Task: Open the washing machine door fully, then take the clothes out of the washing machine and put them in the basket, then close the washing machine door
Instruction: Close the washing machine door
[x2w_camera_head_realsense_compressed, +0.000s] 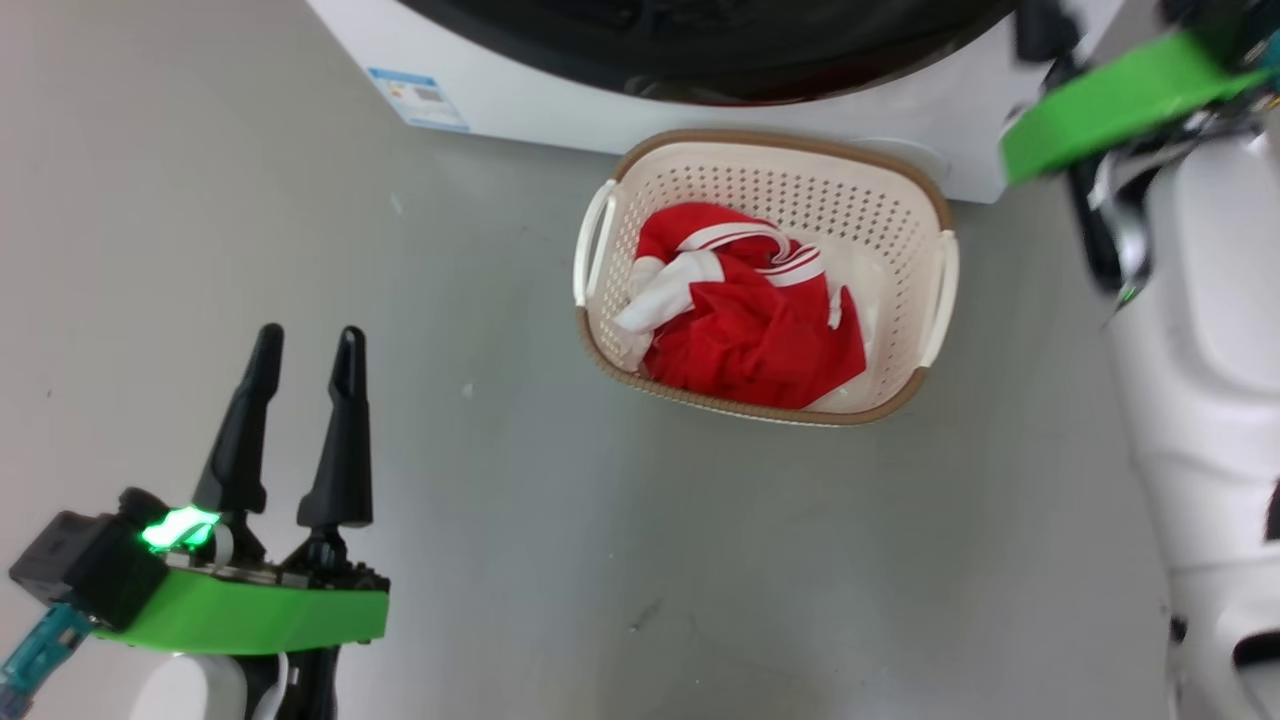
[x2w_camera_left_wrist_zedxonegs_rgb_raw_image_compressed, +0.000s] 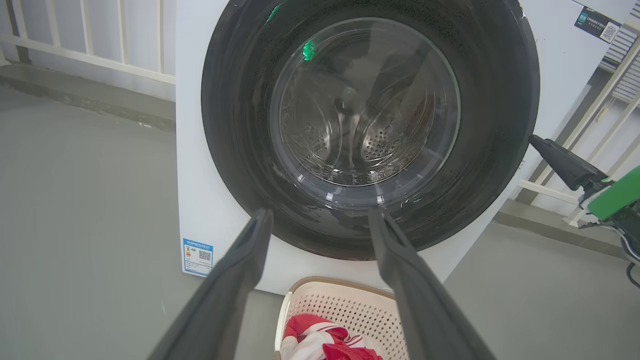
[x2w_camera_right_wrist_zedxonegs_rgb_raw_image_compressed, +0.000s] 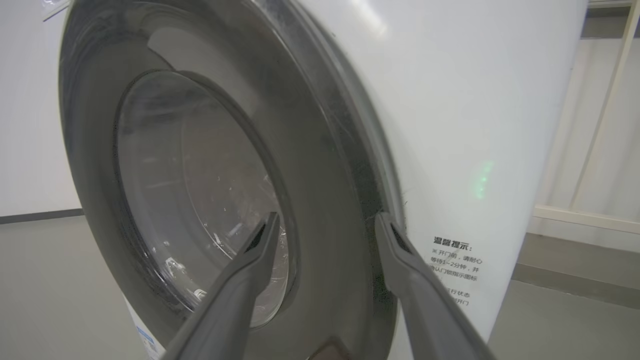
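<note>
The right end effector (x2w_camera_right_wrist_zedxonegs_rgb_raw_image_compressed: 327, 217) is released, its fingers spread on nothing. The washing machine door (x2w_camera_right_wrist_zedxonegs_rgb_raw_image_compressed: 320, 165) lies just ahead of the fingertips, its outer edge between the two, seemingly flush against the white washing machine (x2w_camera_right_wrist_zedxonegs_rgb_raw_image_compressed: 450, 125). The left end effector (x2w_camera_head_realsense_compressed: 309, 338) is released and empty too, with the door straight ahead of it and the basket (x2w_camera_left_wrist_zedxonegs_rgb_raw_image_compressed: 345, 305) below and just beyond its fingers. The door is probably stiff and heavy on its hinge, and its glossy black rim slippery, so a flat push on the rim should suit better than a pinch. The basket holds the clothes (x2w_camera_head_realsense_compressed: 760, 330), a soft, light red-and-white heap inside the rim. The drum (x2w_camera_left_wrist_zedxonegs_rgb_raw_image_compressed: 350, 130) behind the glass looks empty.
</note>
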